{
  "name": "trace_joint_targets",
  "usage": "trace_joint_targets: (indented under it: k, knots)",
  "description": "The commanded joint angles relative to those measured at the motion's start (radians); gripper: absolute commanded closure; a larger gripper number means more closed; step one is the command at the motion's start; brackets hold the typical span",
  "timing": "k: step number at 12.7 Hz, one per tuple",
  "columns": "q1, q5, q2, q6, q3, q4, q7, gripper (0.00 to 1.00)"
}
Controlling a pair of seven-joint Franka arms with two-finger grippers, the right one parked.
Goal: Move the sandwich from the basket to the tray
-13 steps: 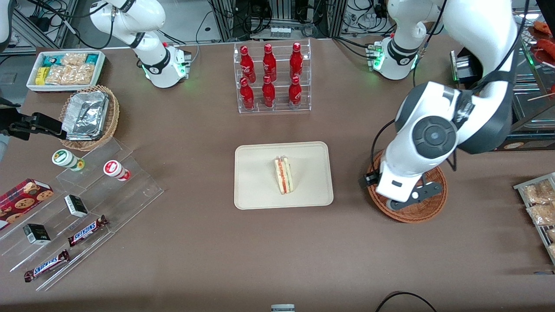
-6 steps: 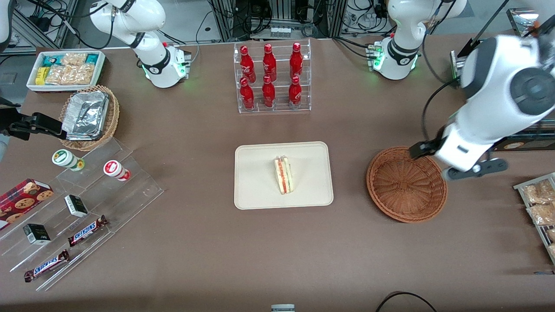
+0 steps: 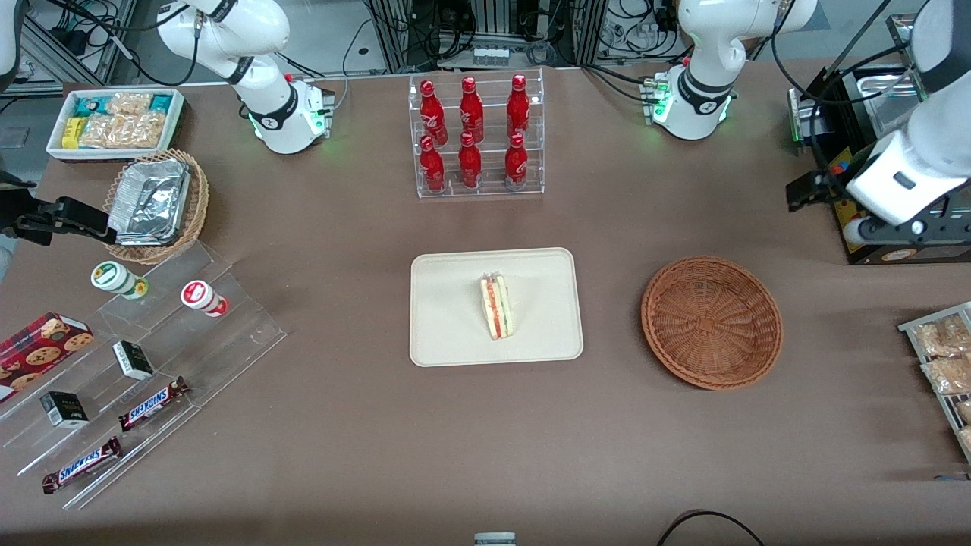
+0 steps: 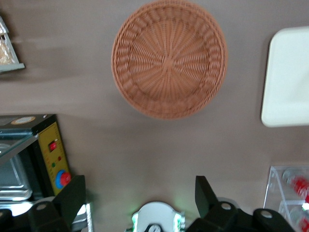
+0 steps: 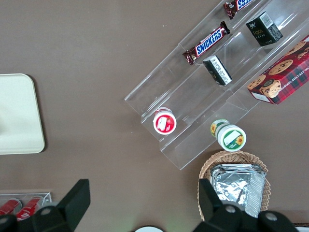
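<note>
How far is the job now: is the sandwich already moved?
Done: the sandwich lies on the tray, and the basket holds nothing. In hand: nothing; the gripper is open and empty, high above the table near the basket. Left: nothing appears to remain.

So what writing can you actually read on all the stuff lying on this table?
"SNICKERS" on the chocolate bar on the clear stepped stand.
"SNICKERS" on the second bar, nearer the front camera.
Red bottles, cookie box, two small dark boxes and two round lids: print too small to read.
The open gripper, high above the table near the basket, carries no writing.
</note>
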Motion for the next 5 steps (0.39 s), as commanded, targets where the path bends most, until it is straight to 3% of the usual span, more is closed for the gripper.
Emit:
trace_joint_targets:
  k: [1, 2, 5]
  knots:
    - [-0.022, -0.030, -0.043, -0.050, 0.036, 0.004, 0.067, 0.00]
    - [-0.022, -0.071, -0.051, -0.050, 0.073, 0.005, 0.096, 0.00]
    - [-0.022, -0.073, -0.057, -0.030, 0.090, -0.003, 0.112, 0.00]
